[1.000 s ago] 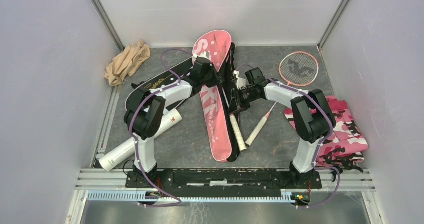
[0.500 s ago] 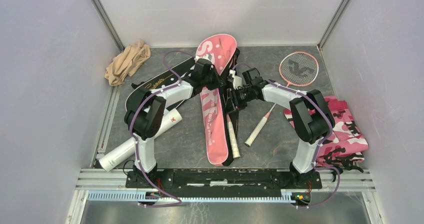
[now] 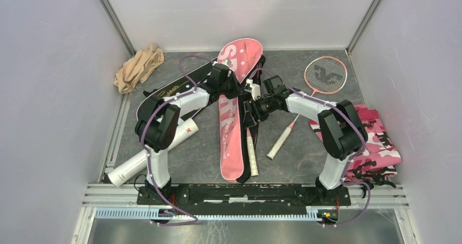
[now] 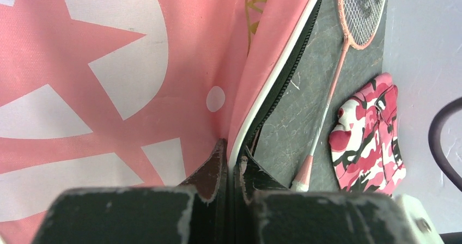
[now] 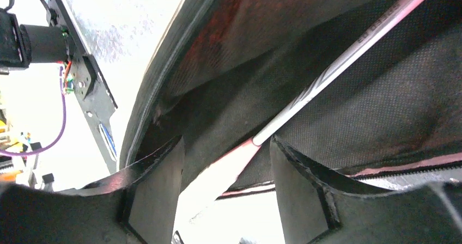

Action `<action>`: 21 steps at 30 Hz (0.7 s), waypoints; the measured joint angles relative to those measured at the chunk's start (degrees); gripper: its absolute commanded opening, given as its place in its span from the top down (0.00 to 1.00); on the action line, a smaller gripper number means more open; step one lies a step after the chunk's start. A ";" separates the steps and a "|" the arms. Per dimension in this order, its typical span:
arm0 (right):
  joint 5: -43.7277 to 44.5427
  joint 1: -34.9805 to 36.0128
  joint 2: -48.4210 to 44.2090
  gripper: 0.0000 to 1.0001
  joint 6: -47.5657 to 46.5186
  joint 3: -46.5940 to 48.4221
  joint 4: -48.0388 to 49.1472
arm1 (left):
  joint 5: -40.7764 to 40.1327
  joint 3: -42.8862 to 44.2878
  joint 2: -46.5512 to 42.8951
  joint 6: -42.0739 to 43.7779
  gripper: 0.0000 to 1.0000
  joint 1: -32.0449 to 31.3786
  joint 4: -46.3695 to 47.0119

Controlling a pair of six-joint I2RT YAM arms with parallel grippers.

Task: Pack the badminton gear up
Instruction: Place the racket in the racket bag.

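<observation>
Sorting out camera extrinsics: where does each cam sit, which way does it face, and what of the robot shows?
Top external: above and behind the bases, looking down on the table; left arm and right arm show.
Left wrist: on the left arm, looking along the left fingers, shut on the pink bag edge.
Right wrist: on the right arm, looking past the open right fingers into the bag, racket shaft between.
Shared: top and left wrist both show the loose racket and camouflage cloth.

Pink bag [image 4: 180, 69]: matt woven cloth, smooth white piping. Bag lining [image 5: 381, 108]: coarse black weave. Tabletop [image 3: 305, 162]: matt grey, marbled. Tube [image 3: 128, 168]: smooth white.
</observation>
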 measured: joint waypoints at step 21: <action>-5.29 0.04 -1.73 0.49 -8.28 -7.67 -0.81 | 2.19 -0.87 0.00 -1.73 0.98 1.62 1.51</action>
